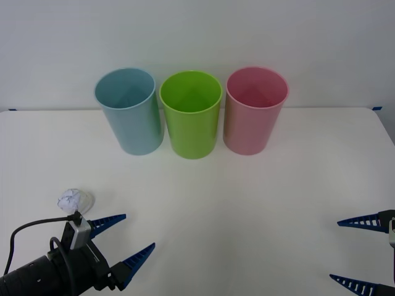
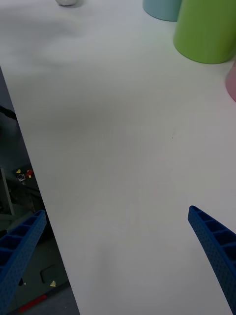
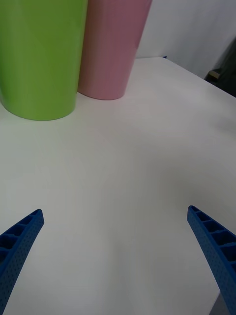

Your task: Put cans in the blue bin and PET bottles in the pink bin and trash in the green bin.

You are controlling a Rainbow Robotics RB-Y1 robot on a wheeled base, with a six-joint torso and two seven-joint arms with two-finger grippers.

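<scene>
Nearest to us in the front view, our left gripper (image 1: 127, 237) hangs low over the near left part of the white table (image 1: 247, 209), its two blue ribbed fingers spread well apart and holding nothing. In the left wrist view those fingers (image 3: 19, 241) sit at the two lower corners with bare tabletop between them.

Just beyond that gripper, toward the table's left side, lies the trash (image 1: 70, 199), a small crumpled ball of white paper resting on the surface. It is near the outer finger of our left gripper but not between the fingers and not touching them. We also catch it in the right wrist view (image 2: 67, 2), cut by the picture's edge.

Well apart from the paper, at the far side of the table, three tall tapered bins stand upright in a row against the white wall (image 1: 197, 31). We see the blue bin (image 1: 128, 114) on the left, the green bin (image 1: 192, 117) in the middle and the pink bin (image 1: 253, 114) on the right. Each stands just beside its neighbour; we cannot tell whether they touch. As far as we can see into them, their insides look bare.

Our right gripper (image 1: 364, 253) waits at the near right edge of the table, its fingers (image 2: 211, 246) likewise wide apart over bare table.
</scene>
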